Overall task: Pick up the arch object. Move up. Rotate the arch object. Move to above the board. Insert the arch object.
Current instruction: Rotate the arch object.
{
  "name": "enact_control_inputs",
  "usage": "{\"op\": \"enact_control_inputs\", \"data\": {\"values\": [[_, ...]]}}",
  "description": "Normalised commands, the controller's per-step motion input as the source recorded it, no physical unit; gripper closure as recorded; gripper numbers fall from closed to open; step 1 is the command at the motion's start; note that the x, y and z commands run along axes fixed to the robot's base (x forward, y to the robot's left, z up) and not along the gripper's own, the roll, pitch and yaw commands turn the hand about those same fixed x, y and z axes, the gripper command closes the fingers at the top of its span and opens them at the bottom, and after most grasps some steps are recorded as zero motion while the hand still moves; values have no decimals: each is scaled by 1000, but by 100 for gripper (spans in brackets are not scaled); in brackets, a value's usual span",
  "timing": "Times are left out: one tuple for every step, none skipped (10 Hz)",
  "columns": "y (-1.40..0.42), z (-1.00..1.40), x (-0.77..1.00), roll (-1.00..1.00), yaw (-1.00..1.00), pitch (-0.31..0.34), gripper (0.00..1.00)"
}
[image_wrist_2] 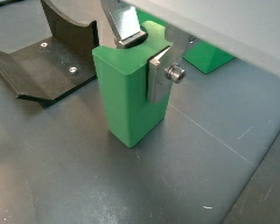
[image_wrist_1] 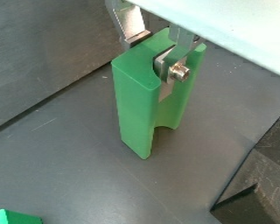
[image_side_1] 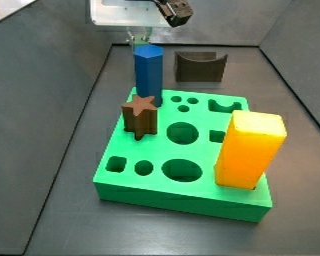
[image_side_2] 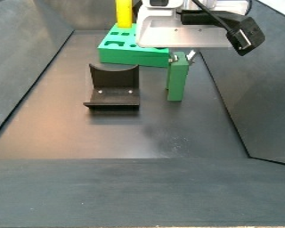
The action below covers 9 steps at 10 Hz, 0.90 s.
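- One green board (image_side_1: 123, 172) carries one yellow block (image_side_1: 250, 150), one blue peg (image_side_1: 147, 70) and one brown star (image_side_1: 140, 113)
- One dark fixture (image_side_2: 111, 87) stands on the floor, just beside the arch
- One green arch object (image_side_2: 177, 78) stands upright on the floor, notch facing sideways, off the board
- The gripper (image_wrist_1: 157, 51) sits at its top, fingers (image_wrist_1: 133, 31) clamped on opposite faces

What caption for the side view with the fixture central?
Claw grips upright green arch block standing beside fixture, board behind.
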Motion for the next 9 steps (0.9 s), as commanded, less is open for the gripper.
{"op": "enact_control_inputs", "data": {"values": [[0,0,0,86,-9,-35,0],[0,1000,0,84,-3,-35,0],[-1,1000,-8,82,-3,-28,0],[-6,962,-36,75,0,13,0],[-6,761,-21,68,2,34,0],[-6,588,-13,65,4,43,0],[-5,407,-10,62,6,48,0],[-5,223,-5,59,8,53,0],[83,0,0,9,-1000,8,0]]}}
